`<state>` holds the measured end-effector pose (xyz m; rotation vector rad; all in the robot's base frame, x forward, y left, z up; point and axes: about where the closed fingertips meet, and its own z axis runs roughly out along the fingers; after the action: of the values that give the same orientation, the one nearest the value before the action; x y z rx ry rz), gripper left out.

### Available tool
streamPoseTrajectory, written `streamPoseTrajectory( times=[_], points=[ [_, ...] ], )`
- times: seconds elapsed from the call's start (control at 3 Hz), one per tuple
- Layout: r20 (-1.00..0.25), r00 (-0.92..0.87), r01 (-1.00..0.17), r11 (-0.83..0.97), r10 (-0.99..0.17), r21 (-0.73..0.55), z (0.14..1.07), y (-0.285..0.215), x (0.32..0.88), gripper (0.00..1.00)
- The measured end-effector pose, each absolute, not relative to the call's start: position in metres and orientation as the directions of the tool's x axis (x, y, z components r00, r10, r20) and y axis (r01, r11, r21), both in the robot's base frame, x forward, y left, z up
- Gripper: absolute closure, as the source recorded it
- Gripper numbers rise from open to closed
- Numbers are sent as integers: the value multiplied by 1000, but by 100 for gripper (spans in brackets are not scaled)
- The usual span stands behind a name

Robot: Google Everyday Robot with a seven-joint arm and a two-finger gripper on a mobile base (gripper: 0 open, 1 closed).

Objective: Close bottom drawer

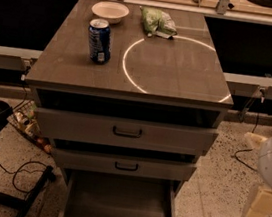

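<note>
While bottom drawer [118, 202] gapes open, gripper [260, 205] hangs well right.

bottom drawer [119, 201]: pulled out | gripper [262, 204]: low at right edge, well apart from it

- Cabinet top [170, 80] looked smooth, semi-gloss.
- Bottom drawer [117, 204] tray was matt grey.
- Can [99, 41] showed glossy metal.
- Gripper [260, 205], low at right edge, looked matt cream plastic.

The end effector [262, 203] hangs low at far right.
</note>
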<state>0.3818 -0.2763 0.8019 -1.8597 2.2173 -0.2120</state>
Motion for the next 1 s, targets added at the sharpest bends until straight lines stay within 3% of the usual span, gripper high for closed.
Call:
streamPoseTrajectory(
  times=[0.67,1.0],
  points=[
    [-75,-140,-968,153,-987,-199,648,-241,360,0],
    [-85,-126,-977,139,-988,-159,573,-225,339,19]
  ],
)
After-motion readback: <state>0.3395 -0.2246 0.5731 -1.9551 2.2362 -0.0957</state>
